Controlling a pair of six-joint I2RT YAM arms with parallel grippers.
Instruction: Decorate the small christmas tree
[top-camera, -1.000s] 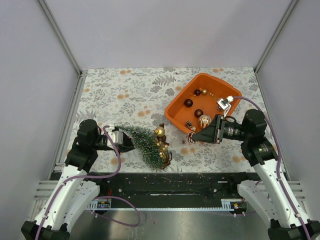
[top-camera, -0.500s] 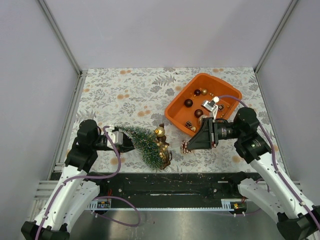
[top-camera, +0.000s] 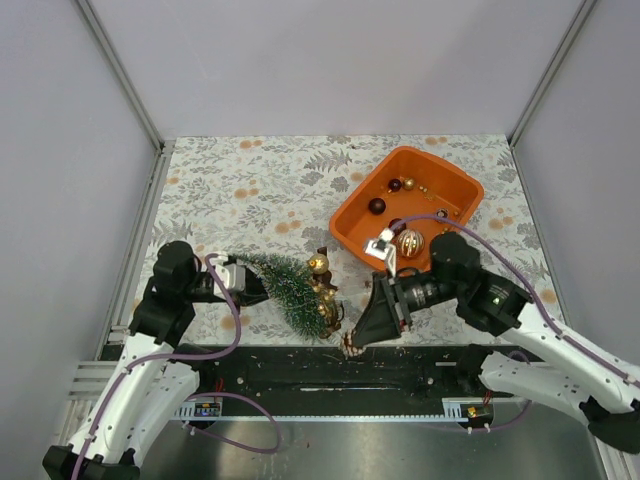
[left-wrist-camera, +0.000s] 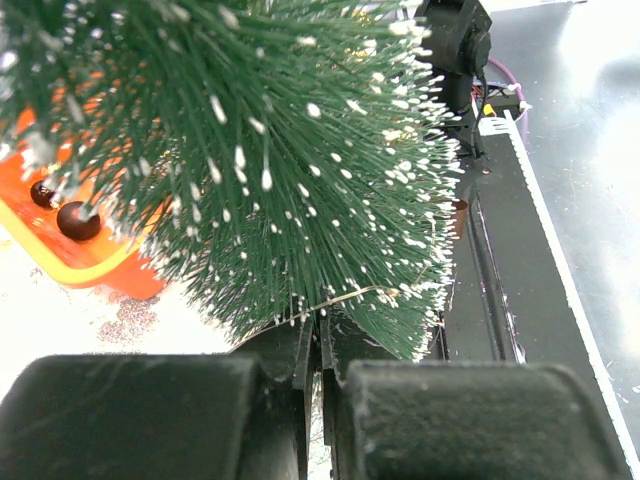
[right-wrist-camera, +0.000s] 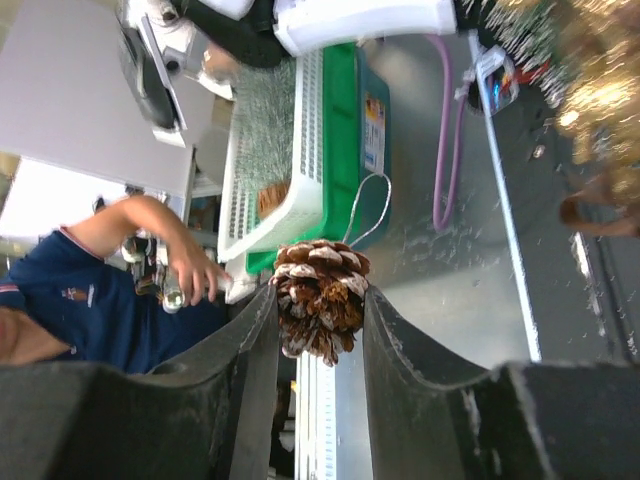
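Brown pinecone (right-wrist-camera: 320, 295) in R gripper (right-wrist-camera: 318, 312).

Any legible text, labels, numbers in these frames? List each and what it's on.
None legible.
Sticker on the green box: blurred.
Chest badge on the navy shirt: too small.
Small tag on the front rail: too small.

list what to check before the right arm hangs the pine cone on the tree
1. pine cone clamped between the right gripper jaws: ok
2. left gripper jaws shut on the small christmas tree: ok
3. tree upright: not ok, it is on its side
4. cone brought close to the tree: ok, just beside it in the top view
5. free branch for the cone: cannot tell
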